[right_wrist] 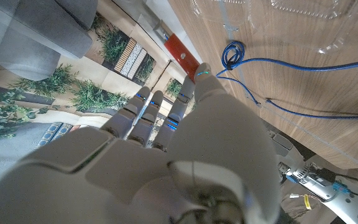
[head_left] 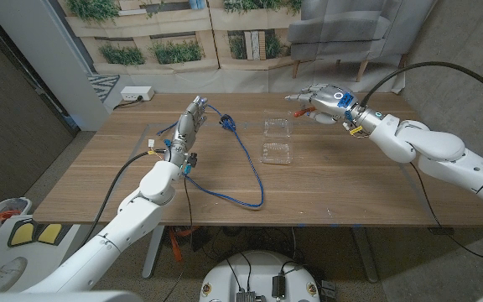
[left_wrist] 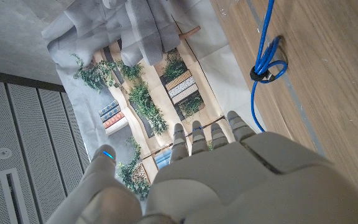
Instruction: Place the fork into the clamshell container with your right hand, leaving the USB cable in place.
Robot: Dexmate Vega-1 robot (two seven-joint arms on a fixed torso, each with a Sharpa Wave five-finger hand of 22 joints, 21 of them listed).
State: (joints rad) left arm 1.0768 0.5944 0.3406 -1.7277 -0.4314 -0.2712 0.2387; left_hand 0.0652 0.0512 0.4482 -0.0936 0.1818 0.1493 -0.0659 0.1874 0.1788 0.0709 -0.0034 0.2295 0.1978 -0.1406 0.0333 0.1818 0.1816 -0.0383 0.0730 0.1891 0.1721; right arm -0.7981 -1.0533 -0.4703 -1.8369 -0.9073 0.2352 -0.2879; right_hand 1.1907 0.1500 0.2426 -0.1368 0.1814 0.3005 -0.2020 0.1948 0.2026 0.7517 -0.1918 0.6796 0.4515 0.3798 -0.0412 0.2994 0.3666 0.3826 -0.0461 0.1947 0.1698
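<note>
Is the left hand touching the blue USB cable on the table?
Apart. In the head view the left hand stands beside the USB cable, with part of the cable passing behind the hand.

The right hand (head_left: 324, 100) is up above the far side of the wooden table (head_left: 350, 180), holding a red fork (head_left: 298, 96). An open clear clamshell container (head_left: 277, 139) sits in the middle. A blue USB cable (head_left: 246, 164) loops beside the left hand (head_left: 189, 122).
</note>
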